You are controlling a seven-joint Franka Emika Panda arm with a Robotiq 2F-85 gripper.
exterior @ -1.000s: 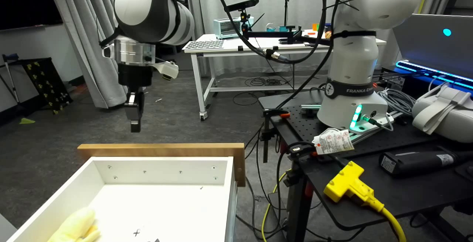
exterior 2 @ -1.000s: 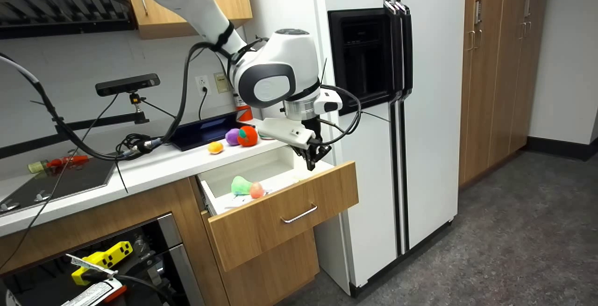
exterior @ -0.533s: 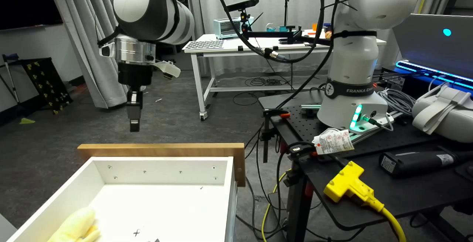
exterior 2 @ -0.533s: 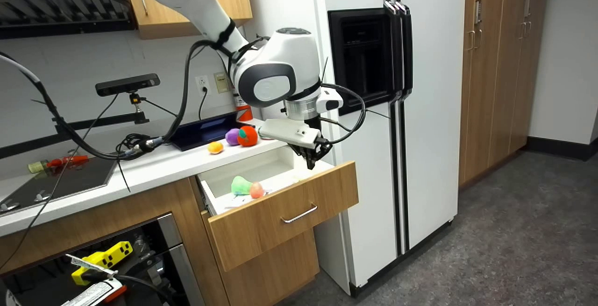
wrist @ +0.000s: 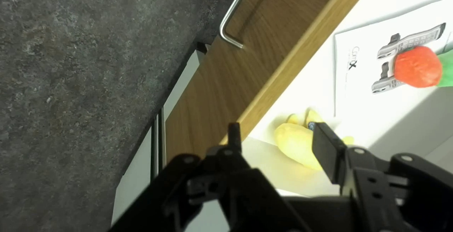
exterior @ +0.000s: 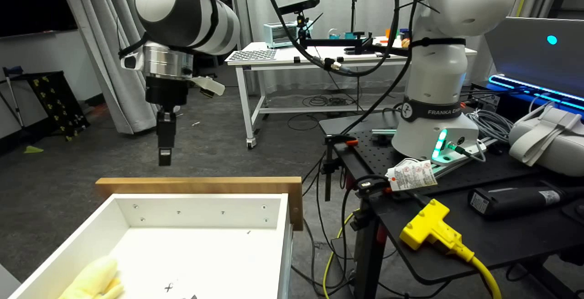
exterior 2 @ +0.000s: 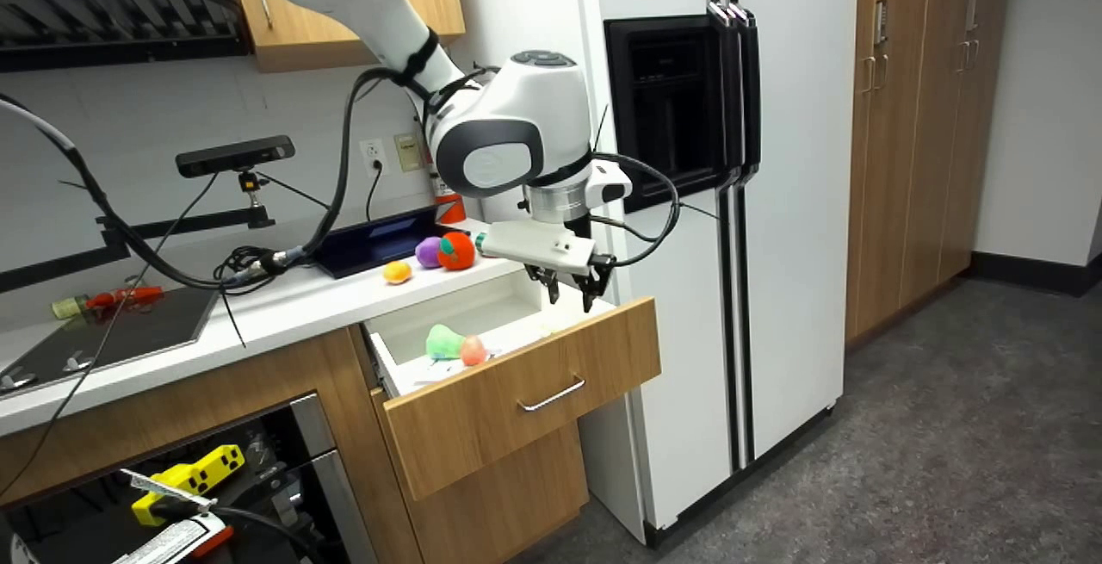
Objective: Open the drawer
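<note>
Pincer (exterior 2: 571, 301), empty, jaws newly parted, poised clear above drawer (exterior 2: 491, 413), itself standing well out: opening apparently done, the spread perhaps readying a grip.

So we've got the wide wood-fronted drawer (exterior 2: 508, 400), white inside, hanging way out, a lumpy green-and-orange thing (exterior 2: 444, 343) in there, and our black two-fingered gripper (exterior 2: 571, 302) hovering above the front edge, fingertips apart.
</note>
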